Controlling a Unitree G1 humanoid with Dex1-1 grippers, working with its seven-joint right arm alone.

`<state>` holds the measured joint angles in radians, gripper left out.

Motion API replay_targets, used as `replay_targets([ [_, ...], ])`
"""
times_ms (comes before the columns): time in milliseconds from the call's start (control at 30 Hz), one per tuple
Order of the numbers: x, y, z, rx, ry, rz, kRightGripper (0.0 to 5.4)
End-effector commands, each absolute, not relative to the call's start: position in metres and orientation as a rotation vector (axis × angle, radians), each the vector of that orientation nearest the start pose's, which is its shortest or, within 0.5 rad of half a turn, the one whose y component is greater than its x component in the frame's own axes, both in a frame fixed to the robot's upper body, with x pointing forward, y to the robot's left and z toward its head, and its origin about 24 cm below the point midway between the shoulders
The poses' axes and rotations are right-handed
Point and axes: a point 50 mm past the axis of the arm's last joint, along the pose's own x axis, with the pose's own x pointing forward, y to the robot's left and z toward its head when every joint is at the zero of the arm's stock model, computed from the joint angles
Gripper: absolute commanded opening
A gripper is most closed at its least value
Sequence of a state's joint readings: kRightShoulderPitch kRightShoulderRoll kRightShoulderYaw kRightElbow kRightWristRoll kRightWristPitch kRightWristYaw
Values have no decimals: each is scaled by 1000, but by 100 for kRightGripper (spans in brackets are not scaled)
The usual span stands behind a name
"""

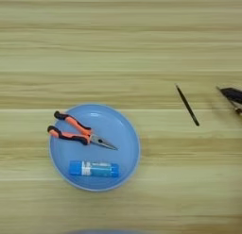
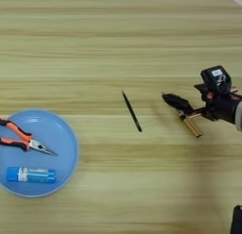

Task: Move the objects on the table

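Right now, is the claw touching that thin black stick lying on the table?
Apart. The right eye view shows bare wood between the thin black stick and the claw, which sits off to its right.

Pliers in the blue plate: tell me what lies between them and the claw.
Only a thin black stick lies on the table between the claw and the pliers. The pliers rest in the plate above the glue stick.

Wide bare counter [image 1: 118, 44] all round, only a thin black stick [image 1: 187, 105] lying between the gripper [image 2: 189, 112] and the blue plate [image 1: 130, 157].
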<state>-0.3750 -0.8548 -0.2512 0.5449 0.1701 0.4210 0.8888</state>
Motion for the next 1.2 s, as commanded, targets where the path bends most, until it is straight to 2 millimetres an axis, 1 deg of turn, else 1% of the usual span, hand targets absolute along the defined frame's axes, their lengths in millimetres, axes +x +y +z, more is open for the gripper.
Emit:
replay_targets([
  [33,279,-385,153,-302,430,211,538],
  [233,276,-396,144,-283,464,194,538],
  [567,272,-399,121,-278,535,210,538],
  [600,272,-399,118,-281,544,212,523],
  [867,271,-401,103,-273,589,201,454],
  [900,271,-401,101,-273,593,201,435],
  [1200,269,-401,88,-284,636,195,329],
])
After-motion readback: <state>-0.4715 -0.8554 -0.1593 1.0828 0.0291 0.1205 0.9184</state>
